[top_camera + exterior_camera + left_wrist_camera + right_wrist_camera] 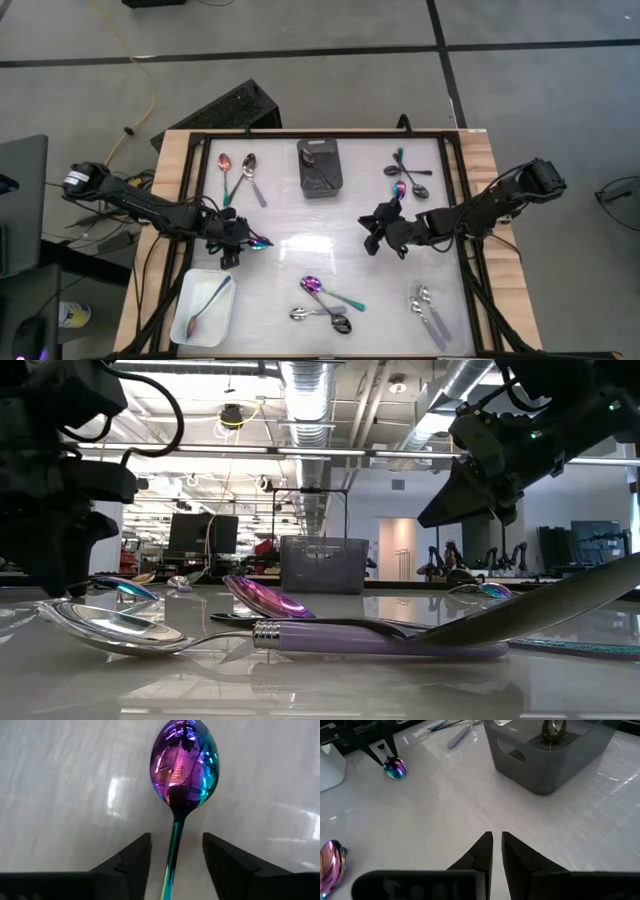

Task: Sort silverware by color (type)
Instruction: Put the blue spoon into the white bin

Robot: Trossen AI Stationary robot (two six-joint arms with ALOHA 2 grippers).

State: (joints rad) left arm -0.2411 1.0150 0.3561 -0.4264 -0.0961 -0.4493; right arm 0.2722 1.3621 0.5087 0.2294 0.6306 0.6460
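Observation:
A rainbow spoon (185, 765) lies on the white table top, its bowl pointing toward the table's middle (258, 243). My left gripper (174, 855) is open low over the table at the left (232, 242). Its fingers stand on either side of the spoon's handle (173, 851), with a gap on each side. My right gripper (496, 851) is shut and empty. It hovers above the table right of the middle (370, 232) and points toward the black bin (550, 755). Other spoons lie in groups about the table.
The black bin (319, 167) at the far middle holds one dark spoon. A white tray (190, 318) at the near left holds one spoon. Spoon groups lie far left (238, 175), far right (405, 178), near middle (325, 300) and near right (428, 310).

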